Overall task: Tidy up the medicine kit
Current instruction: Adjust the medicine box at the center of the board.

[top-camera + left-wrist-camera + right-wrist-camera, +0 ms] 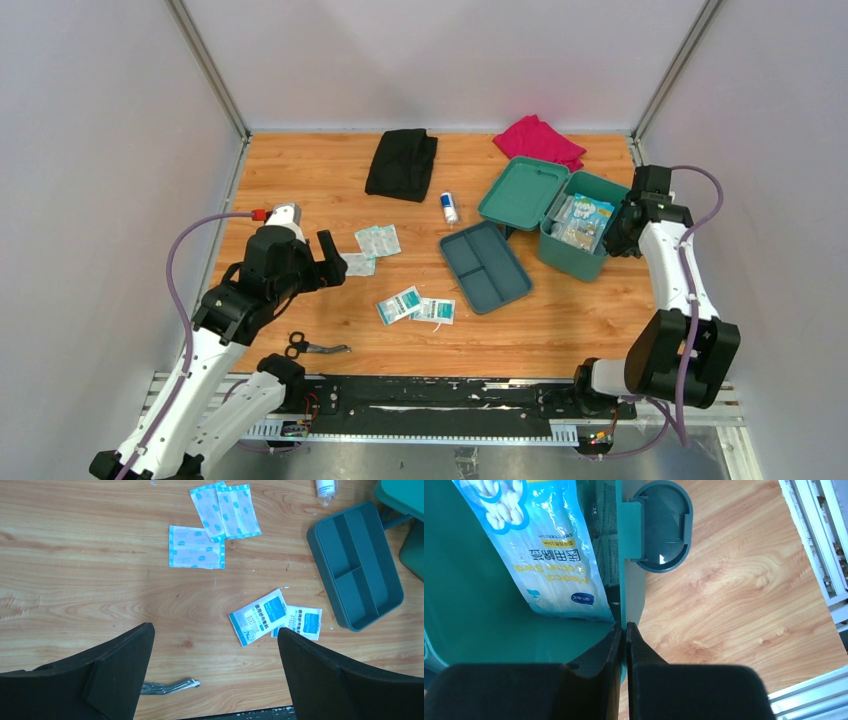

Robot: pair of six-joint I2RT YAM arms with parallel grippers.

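Note:
The teal medicine kit [590, 262] stands open at the right, its lid [523, 192] leaning back and a cotton swab bag [588, 212] inside. Its three-compartment tray [484, 266] lies on the table to its left. My right gripper [618, 232] is shut on the kit's right wall [631, 580]; in the right wrist view its jaws [625, 626] pinch the rim beside the swab bag [544, 545]. My left gripper [335, 262] is open and empty above the table; in the left wrist view [215, 630] it hangs near two white-and-blue wipe packets [264, 615].
Blue bandage packets [378, 240] lie left of the tray, and wipe packets [415, 306] lie nearer the front. A small white bottle [450, 208], scissors [315, 347], a black cloth [402, 163] and a pink cloth [540, 140] are also on the table.

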